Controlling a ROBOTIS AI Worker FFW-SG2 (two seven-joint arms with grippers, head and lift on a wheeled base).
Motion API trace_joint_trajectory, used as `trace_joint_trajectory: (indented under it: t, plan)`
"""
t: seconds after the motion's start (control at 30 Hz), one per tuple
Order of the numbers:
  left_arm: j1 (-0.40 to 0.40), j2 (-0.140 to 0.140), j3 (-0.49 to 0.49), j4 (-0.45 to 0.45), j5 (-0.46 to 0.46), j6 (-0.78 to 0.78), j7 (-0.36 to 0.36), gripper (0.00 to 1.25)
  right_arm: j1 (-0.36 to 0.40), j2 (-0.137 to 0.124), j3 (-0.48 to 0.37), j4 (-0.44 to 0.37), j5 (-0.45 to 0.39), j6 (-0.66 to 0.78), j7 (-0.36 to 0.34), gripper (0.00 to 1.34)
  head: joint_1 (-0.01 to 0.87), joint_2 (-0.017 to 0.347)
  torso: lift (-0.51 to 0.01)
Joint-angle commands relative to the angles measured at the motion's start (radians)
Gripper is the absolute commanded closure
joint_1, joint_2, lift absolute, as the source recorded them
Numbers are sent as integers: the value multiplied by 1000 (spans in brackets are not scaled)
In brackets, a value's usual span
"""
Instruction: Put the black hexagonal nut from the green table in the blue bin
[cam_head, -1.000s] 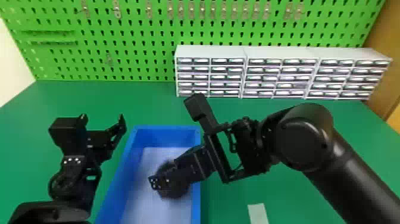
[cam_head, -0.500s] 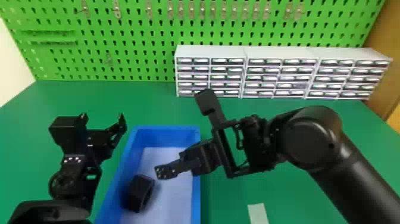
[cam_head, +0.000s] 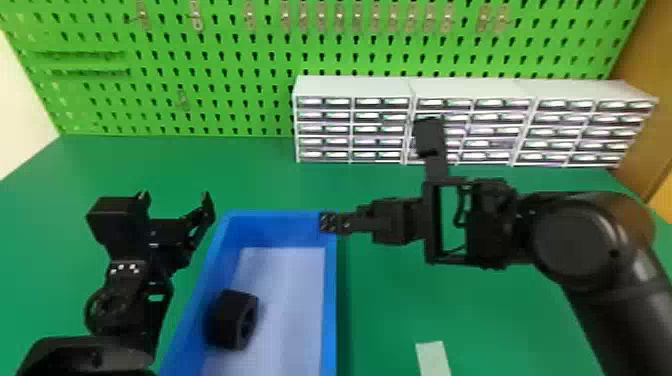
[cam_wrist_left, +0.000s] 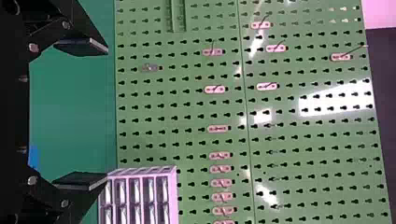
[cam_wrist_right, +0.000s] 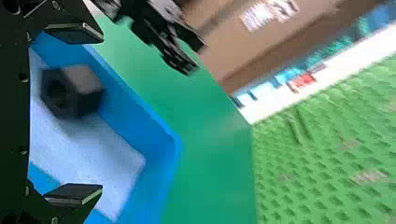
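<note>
Inside the blue bin (cam_head: 330, 305), the black hexagonal nut (cam_head: 232, 320) rests on the pale floor beside the left wall. My right gripper (cam_head: 330, 223) is over the bin's far right corner, away from the nut. In the right wrist view the right gripper (cam_wrist_right: 86, 114) has its fingers wide apart, with the nut (cam_wrist_right: 72, 91) and the bin (cam_wrist_right: 161, 135) beyond them. My left gripper (cam_head: 175, 200) is parked left of the bin, open; in the left wrist view the left gripper (cam_wrist_left: 88, 114) holds nothing between its spread fingers.
White drawer cabinets (cam_head: 355, 90) stand at the back of the green table (cam_head: 390, 305), before a green pegboard (cam_head: 240, 60). A pale flat piece (cam_head: 433, 357) lies at the near edge, right of the bin.
My right gripper has moved up and to the right, off the nut, which was hidden behind it at first. The nut now shows fully in the bin. The left arm has kept still.
</note>
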Motion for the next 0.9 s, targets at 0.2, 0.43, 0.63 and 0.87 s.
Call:
trace_joint_trajectory:
  t: [0.2, 0.43, 0.63, 0.87]
  plan:
    - [2, 0, -6, 4, 3, -1, 3, 308, 70, 33, -156, -35, 115, -139, 15, 165, 657, 57, -95]
    - [2, 0, -11, 7, 8, -1, 6, 308, 126, 59, -241, -67, 179, -233, 15, 167, 657, 57, -95]
    - [2, 0, -14, 10, 8, 1, 9, 308, 158, 65, -290, -90, 222, -273, 15, 167, 657, 57, -95]
    - [2, 0, -23, 13, 12, 1, 14, 309, 213, 82, -341, -133, 303, -380, 12, 167, 657, 57, -95]
